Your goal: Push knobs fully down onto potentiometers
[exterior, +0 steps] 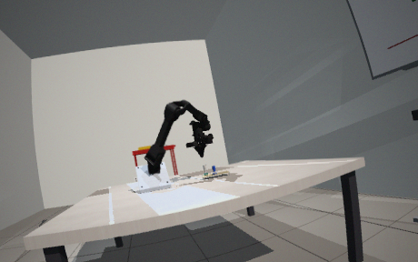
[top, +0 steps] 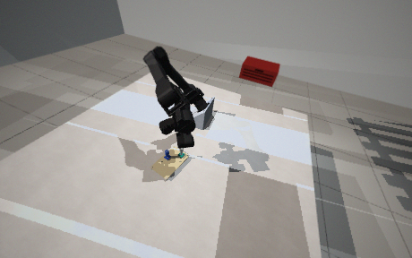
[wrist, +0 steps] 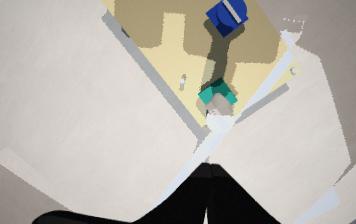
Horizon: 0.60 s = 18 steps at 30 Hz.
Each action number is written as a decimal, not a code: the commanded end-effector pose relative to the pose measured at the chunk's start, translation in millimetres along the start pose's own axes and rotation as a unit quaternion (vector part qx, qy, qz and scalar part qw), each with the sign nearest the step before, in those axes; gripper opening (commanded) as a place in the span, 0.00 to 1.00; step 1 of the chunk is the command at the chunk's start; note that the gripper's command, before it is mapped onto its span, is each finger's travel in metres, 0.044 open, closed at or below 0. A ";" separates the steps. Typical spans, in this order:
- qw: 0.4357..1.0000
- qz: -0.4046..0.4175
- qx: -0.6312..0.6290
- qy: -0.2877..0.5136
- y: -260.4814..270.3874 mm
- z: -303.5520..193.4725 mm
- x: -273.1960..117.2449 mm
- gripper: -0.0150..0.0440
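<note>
The first press was still ahead, as far as could be judged: the job in hand was lining up over the pale knob [top: 182, 150] [exterior: 204, 167] [wrist: 220, 106], on the teal potentiometer [top: 182, 155] [wrist: 217, 92]. The circuit board [top: 167, 169] [exterior: 221, 175] [wrist: 160, 65] stood on the desk [top: 90, 188] [exterior: 195, 214], nearer its far edge than its near edge in the exterior view, between the arm's base and the right-hand corner. The blue knob [top: 167, 153] [exterior: 213, 168] [wrist: 232, 12] stood beside the pale one, farther from the fingers in the wrist view.

The end effector [top: 184, 145] [exterior: 202, 156] [wrist: 209, 171] was closed, tip against tip, with nothing between, and hung above the board, apart from both knobs. Whether either knob had a gap beneath it could not be told.

The next move called for centring the closed tips over the pale knob, then pressing straight down until it seated. A sideways push could lever the potentiometer loose. The blue knob would want the same treatment, then opening and backing away.
</note>
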State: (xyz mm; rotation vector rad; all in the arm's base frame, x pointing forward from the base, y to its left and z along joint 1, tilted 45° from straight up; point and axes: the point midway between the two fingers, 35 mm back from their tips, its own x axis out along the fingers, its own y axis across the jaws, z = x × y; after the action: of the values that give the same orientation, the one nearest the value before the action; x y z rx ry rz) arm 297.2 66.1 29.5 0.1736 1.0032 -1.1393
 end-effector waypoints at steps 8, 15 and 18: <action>1.000 -0.010 -0.007 -0.012 -5.1 9.8 18.9 0.25; 1.000 -0.010 -0.007 -0.012 -5.1 9.9 21.4 0.25; 1.000 -0.010 -0.007 -0.012 -5.1 10.0 25.8 0.25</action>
State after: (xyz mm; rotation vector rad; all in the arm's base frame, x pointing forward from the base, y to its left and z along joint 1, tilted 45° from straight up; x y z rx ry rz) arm 302.3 46.4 21.6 0.1526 0.9872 -1.1423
